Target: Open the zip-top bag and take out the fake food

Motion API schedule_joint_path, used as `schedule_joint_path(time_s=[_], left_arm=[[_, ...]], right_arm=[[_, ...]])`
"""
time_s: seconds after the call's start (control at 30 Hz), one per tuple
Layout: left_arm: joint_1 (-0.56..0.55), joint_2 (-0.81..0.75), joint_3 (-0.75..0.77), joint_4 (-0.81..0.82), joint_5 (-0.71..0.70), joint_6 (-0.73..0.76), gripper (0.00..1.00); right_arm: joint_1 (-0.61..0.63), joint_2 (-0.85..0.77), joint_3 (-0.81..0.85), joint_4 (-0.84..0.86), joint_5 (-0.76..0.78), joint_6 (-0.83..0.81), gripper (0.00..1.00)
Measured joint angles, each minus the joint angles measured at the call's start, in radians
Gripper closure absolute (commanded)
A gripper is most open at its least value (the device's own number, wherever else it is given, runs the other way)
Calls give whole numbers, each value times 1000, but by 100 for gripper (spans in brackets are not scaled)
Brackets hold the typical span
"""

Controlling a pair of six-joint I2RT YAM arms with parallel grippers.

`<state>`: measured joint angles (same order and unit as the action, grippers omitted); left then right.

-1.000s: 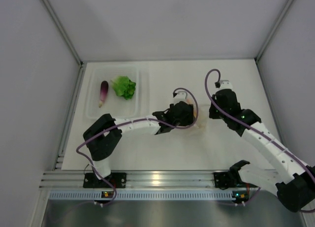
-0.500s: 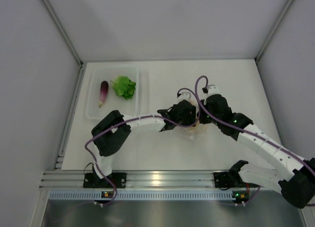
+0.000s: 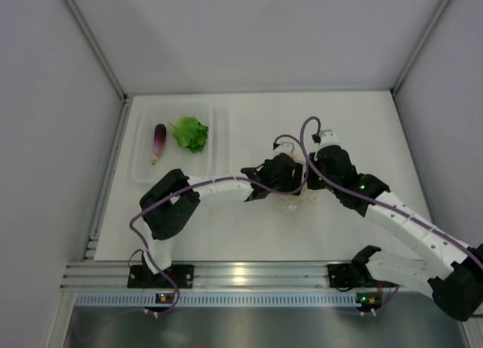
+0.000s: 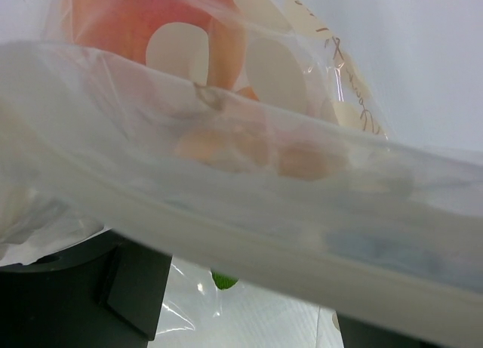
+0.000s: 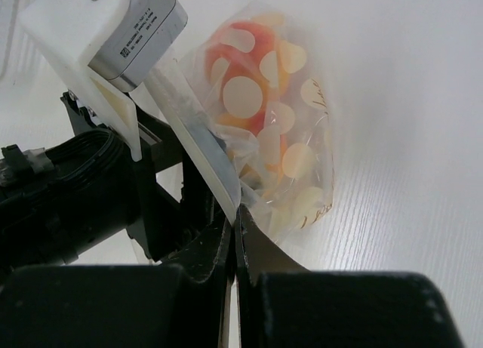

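Zip-top bag (image 5: 279,129) at the middle of the table (image 3: 362,121), orange fruit (image 5: 226,57) inside. My right gripper (image 5: 235,238) is pinched tight on one lip. The left gripper (image 3: 293,186) crowds it, but I can't tell its grip. Opening step, I reckon. Next, peel the lips apart.

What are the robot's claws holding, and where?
The right claw pinches the zip-top bag at its zip edge, with orange fake food inside.

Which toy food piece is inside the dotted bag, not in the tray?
The orange-yellow fruit sits inside the zip-top bag; the eggplant and lettuce lie in the tray.
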<state>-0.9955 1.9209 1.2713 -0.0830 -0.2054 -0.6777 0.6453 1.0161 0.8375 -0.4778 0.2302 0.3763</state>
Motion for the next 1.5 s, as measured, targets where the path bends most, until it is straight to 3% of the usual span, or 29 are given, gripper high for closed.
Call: schedule_joint_path(time_s=[0.2, 0.43, 0.67, 0.83, 1.1, 1.3, 1.5], left_arm=[[0, -28, -32, -1, 8, 19, 21], [0, -64, -65, -7, 9, 39, 9], [0, -119, -108, -6, 6, 53, 15], [0, -121, -115, -6, 8, 65, 14], [0, -143, -138, -6, -6, 60, 26], [0, -145, -138, -6, -40, 47, 25], [0, -125, -113, -8, -41, 41, 16]], right_arm=[[1, 0, 0, -2, 2, -3, 100], [1, -5, 0, -4, 11, -16, 100], [1, -9, 0, -6, 11, -17, 100], [1, -13, 2, -17, 13, -18, 100], [5, -32, 2, -23, 6, -27, 100], [18, -48, 9, -23, 3, -46, 100], [27, -55, 10, -19, -24, -61, 100]])
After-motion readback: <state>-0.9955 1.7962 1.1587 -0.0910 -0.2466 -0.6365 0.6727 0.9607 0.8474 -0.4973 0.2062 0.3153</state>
